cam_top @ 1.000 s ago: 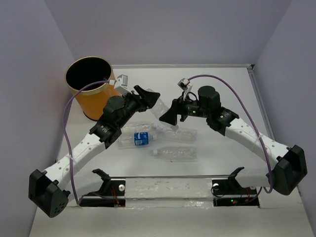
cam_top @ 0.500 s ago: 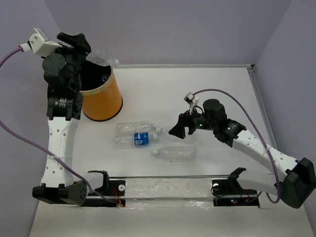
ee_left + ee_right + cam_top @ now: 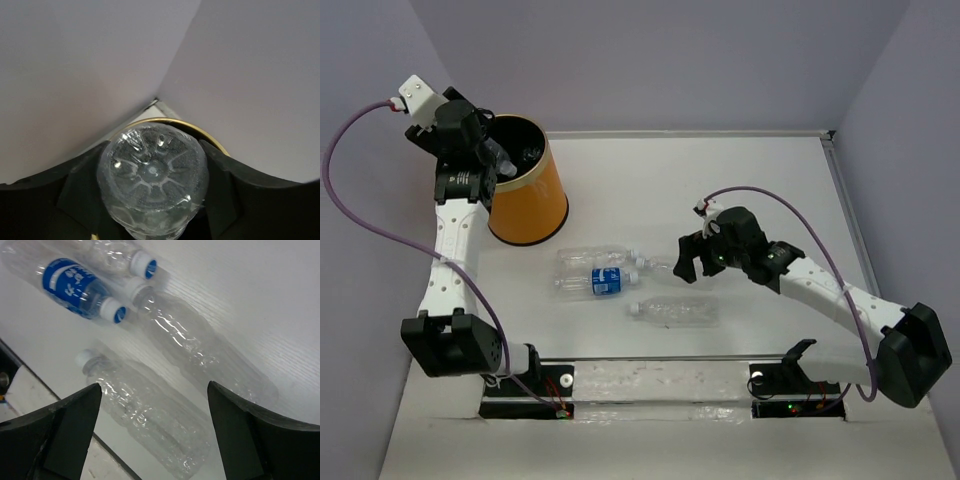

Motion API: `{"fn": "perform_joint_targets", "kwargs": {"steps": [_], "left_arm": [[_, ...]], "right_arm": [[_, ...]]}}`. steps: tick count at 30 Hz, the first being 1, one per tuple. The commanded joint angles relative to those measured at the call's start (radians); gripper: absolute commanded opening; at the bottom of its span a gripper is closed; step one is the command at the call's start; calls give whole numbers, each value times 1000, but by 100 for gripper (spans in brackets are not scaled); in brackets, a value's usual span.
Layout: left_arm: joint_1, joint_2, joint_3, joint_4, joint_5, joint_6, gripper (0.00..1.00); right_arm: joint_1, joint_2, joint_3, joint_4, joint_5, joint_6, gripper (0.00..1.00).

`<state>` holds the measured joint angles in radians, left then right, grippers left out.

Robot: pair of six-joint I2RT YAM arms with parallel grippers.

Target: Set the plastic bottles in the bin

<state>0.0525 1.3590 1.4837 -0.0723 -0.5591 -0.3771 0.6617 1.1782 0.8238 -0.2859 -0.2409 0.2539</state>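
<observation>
Left end effector (image 3: 490, 155): opening to release the bottle (image 3: 151, 175), whose ribbed base faced the wrist camera between the two black fingers. It hung at the bin's left rim, over the mouth.
Bin (image 3: 532, 205): stood upright in the far-left corner of the table (image 3: 740, 180), near the left wall (image 3: 370, 200), with its black mouth open upward.
Right end effector (image 3: 684, 263): jaws were spread wide and gripped nothing, above the bottles lying mid-table.
Labelled bottle (image 3: 70, 282): lay on its side, cap toward the right arm.
Far bottle (image 3: 110, 250): lay on its side just beyond the labelled one.
Middle bottle (image 3: 195, 345): lay beneath the spread jaws, its cap beside the labelled bottle's cap.
Near bottle (image 3: 150, 425): lay apart from the others, closest to the rail (image 3: 660, 358) at the front edge.
Open room: white table surface showed between the cluster and the bin, and out toward the back and right walls.
</observation>
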Motion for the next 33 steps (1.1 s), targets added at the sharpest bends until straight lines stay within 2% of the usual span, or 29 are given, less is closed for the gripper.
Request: {"fn": "perform_joint_targets", "kwargs": {"steps": [1, 2, 3, 6, 12, 15, 17, 21, 26, 30, 33], "left_arm": [[3, -21, -25, 97, -62, 38, 87], [4, -21, -29, 94, -50, 32, 97], [4, -23, -34, 92, -30, 27, 99], [3, -58, -46, 88, 83, 7, 99], [1, -164, -112, 89, 309, -61, 99], [-12, -228, -163, 86, 476, -89, 99], [-37, -282, -207, 77, 658, -114, 99], [-104, -336, -298, 75, 810, -129, 99], [-232, -402, -396, 43, 843, -91, 99], [-266, -458, -460, 40, 869, -91, 99], [-269, -504, -503, 48, 884, -95, 99]], "right_arm": [[6, 64, 41, -94, 215, -15, 97], [6, 80, 47, -107, 228, -15, 98], [6, 92, 60, -116, 235, -19, 99], [6, 130, 77, -151, 293, -39, 100], [6, 199, 113, -182, 309, -99, 100], [6, 253, 152, -217, 276, -143, 100], [6, 290, 175, -233, 269, -169, 100], [6, 340, 239, -275, 270, -223, 100], [6, 368, 346, -442, 285, -329, 100], [15, 388, 405, -516, 282, -387, 100], [15, 429, 437, -521, 183, -429, 100]]}}
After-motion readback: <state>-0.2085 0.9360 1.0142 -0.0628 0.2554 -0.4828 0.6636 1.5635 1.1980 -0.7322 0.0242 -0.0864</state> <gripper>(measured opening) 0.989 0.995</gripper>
